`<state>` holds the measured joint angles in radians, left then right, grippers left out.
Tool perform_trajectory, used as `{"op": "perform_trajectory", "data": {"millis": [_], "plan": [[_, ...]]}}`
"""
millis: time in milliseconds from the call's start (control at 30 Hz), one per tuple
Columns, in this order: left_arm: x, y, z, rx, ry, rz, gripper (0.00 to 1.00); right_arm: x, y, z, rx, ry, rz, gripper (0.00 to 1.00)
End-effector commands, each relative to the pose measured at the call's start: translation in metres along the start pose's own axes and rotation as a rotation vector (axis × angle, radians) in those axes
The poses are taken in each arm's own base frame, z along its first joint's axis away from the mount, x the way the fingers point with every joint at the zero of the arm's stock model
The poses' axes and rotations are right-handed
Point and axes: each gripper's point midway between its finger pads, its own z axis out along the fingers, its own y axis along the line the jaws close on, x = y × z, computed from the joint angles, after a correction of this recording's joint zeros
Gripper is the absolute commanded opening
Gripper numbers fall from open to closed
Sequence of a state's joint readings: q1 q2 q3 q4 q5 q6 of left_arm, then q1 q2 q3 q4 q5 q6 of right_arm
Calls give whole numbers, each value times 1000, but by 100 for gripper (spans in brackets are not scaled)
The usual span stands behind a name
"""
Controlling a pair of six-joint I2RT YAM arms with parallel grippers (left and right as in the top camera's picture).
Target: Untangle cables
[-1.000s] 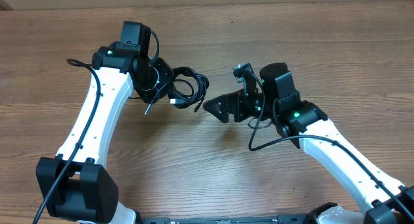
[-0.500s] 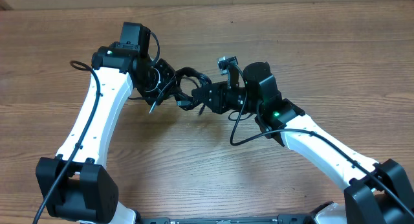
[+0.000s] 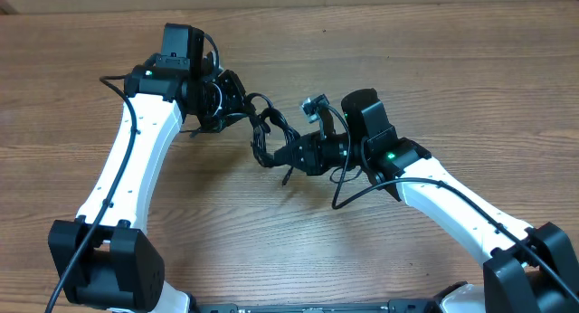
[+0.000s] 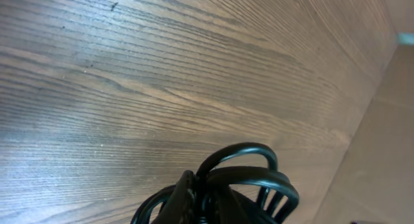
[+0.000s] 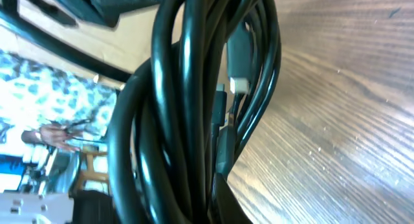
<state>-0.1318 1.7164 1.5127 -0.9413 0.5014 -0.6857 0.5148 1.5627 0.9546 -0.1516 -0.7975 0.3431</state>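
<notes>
Two white arms are seen, each bent at the elbow. The right arm (image 3: 457, 204) is stretched well above the table (image 3: 434, 69), and the right gripper (image 3: 282, 156) is pressed shut on the near end of the cables (image 3: 264, 130). One bundle is counted; its black cords cannot be told apart, and one silver-tipped plug (image 5: 239, 86) is seen among them. From the right gripper the bundle is held off the wood, its long axis slanting away and to the left. At its far end, beyond the right gripper, the left gripper (image 3: 233, 100) is pinched on the loops, with the left arm (image 3: 127, 168) angled in behind it.
</notes>
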Motion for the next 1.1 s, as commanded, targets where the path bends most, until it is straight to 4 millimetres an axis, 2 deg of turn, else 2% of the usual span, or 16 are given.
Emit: {"op": "perform_trajectory", "data": {"millis": [0,200,300,433,500,600,767,900,1000,1033,1067], "plan": [[-21,-10,-18,38,-93,112,4,19,18,0,-96,77,-35,4],[-15,-2,-17,-5,-74,381,4,19,9,1,-43,69,-23,4],[-19,12,-18,-90,-86,476,4,25,-1,1,8,87,14,4],[-40,42,-27,-298,-164,495,4,36,-15,-1,84,117,57,4],[-48,53,-32,-378,-204,478,4,39,-13,-1,68,131,48,4],[-51,54,-32,-377,-221,432,4,38,-3,-1,10,136,39,4],[-40,45,-22,-330,-185,435,5,33,22,-2,-130,133,-8,4],[-22,41,-8,-294,-125,445,5,31,24,-4,-149,129,-1,4],[-19,59,-1,-390,-123,450,55,26,17,-12,-144,114,26,4],[-23,70,-4,-456,-147,446,66,24,12,-15,-135,106,38,4],[-29,80,-9,-522,-179,428,100,21,7,-19,-124,95,52,4]]}}
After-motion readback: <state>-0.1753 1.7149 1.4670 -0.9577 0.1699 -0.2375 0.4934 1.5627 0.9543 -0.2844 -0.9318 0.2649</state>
